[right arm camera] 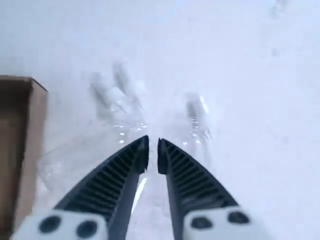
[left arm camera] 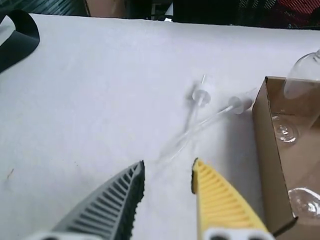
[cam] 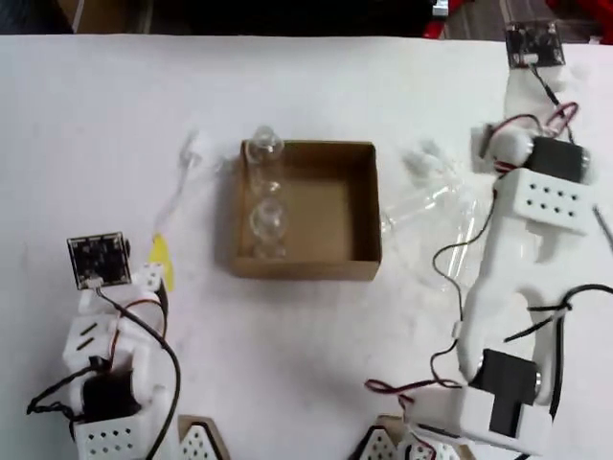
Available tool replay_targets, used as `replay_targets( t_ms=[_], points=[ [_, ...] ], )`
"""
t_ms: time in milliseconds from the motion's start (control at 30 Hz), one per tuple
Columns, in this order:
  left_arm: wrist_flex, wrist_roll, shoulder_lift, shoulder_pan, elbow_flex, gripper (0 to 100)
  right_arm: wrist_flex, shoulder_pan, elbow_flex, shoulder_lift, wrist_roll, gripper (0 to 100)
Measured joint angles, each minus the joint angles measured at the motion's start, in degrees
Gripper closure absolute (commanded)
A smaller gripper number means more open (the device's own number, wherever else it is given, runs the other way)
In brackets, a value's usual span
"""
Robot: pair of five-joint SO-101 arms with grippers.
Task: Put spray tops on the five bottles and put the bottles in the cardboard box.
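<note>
The cardboard box [cam: 356,206] sits mid-table with two clear bottles [cam: 265,151] [cam: 266,226] along its left wall, also seen from the left wrist [left arm camera: 302,80]. Two spray tops [left arm camera: 200,94] [left arm camera: 239,103] with thin tubes lie on the table left of the box [left arm camera: 262,130]. My left gripper [left arm camera: 169,167] hovers open a short way before them, nothing between its grey and yellow fingers [cam: 161,261]. Several clear bottles [cam: 431,203] lie right of the box. My right gripper [right arm camera: 153,145] is above these bottles [right arm camera: 117,100] [right arm camera: 197,117], fingers nearly together, box edge [right arm camera: 22,135] to one side.
The right arm [cam: 536,201] with its loose cables stretches along the table's right side. The left arm's body [cam: 110,383] stands at the front left. White brackets [cam: 383,443] sit at the front edge. The table's far edge runs along the top.
</note>
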Motion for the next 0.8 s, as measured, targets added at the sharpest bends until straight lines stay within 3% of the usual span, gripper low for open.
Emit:
replay_targets(
  t_ms=[167,400,567,800],
  points=[
    [0.0,-0.97,0.0,0.09,0.0,84,0.0,2.46,0.0,4.04,-8.44,97.4],
    [0.0,-1.14,0.0,0.09,0.0,84,0.0,-2.99,0.0,11.43,-25.67,83.2],
    [0.0,-1.32,0.0,0.09,0.35,84,0.0,-4.92,-3.87,18.02,-38.42,83.0],
    [0.0,-1.49,0.0,0.09,0.35,84,2.37,-3.43,-15.38,30.33,-48.09,83.0]
  ],
)
